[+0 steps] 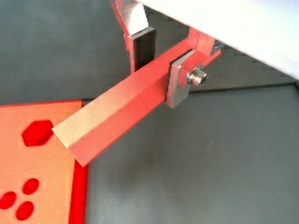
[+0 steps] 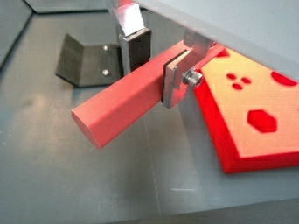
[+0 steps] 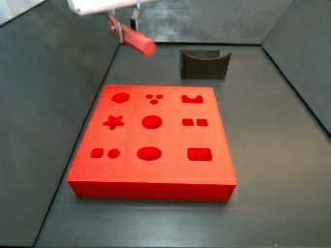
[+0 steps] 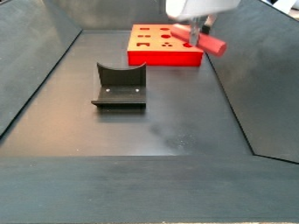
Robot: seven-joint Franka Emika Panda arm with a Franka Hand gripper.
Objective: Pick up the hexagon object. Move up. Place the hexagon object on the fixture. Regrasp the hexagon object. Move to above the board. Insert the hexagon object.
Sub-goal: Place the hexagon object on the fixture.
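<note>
My gripper [image 1: 162, 70] is shut on the hexagon object [image 1: 111, 109], a salmon-red faceted rod held crosswise between the silver fingers, with its length sticking out on both sides. It also shows in the other wrist view, where the gripper [image 2: 156, 70] grips the rod [image 2: 117, 105]. In a side view the gripper [image 3: 123, 24] holds the rod [image 3: 137, 42] in the air, beyond the red board's [image 3: 155, 136] far edge and to the left of the dark fixture [image 3: 203, 64]. In the other side view the gripper [image 4: 198, 31] hangs by the board's [image 4: 163, 54] right end, well away from the fixture [image 4: 119, 86].
Dark walls enclose the grey floor on the left, right and back in both side views. The board [image 1: 35, 166] and its cut-outs lie below one free end of the rod; in a wrist view the fixture [image 2: 87, 61] stands behind the rod and the board [image 2: 251, 114] lies beside it.
</note>
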